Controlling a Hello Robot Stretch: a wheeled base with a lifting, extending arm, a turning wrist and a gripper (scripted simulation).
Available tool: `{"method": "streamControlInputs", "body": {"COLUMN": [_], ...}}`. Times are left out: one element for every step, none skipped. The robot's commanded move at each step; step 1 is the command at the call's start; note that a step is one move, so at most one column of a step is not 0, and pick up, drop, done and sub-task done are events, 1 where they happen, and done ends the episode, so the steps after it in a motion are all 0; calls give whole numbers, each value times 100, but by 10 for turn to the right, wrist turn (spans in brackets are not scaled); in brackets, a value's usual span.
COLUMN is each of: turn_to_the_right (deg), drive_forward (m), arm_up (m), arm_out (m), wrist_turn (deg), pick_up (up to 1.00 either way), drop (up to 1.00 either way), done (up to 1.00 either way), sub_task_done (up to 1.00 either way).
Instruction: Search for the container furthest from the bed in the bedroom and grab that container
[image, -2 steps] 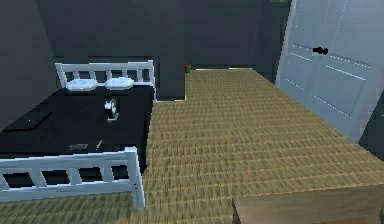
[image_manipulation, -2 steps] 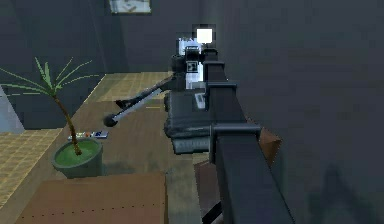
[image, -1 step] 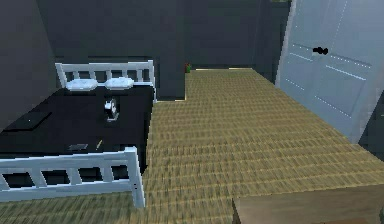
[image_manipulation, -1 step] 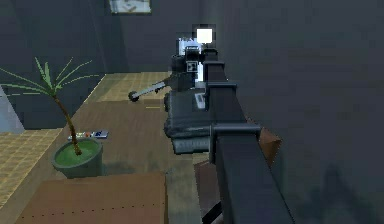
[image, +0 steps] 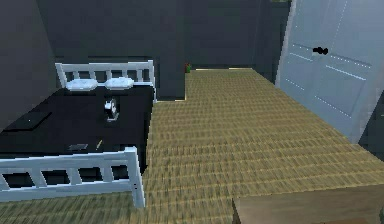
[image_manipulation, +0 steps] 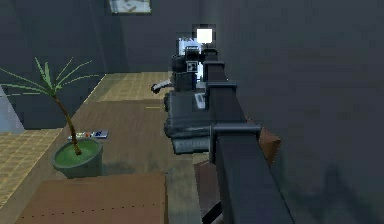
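Observation:
A bed with a white slatted frame, a black cover and two pale pillows lies at the forward view's left. A small upright object and a flat dark item rest on the cover. In the arm side view a green pot with a spiky plant stands at the left. A small flat thing lies just beyond it. The dark arm rises from the bottom edge to the gripper near the middle. Its far end is hard to make out, so I cannot tell whether it holds anything.
White double doors fill the forward view's right wall, with woven floor between them and the bed. A dark wall corner juts out beside the headboard. A brown tabletop shows at the bottom right, and another brown surface lies below the pot.

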Motion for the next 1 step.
{"method": "streamControlInputs", "body": {"turn_to_the_right": [0], "drive_forward": [0], "arm_up": [-22], "arm_out": [0], "wrist_turn": [0], "pick_up": [0], "drop": [0], "done": [0], "sub_task_done": [0]}}
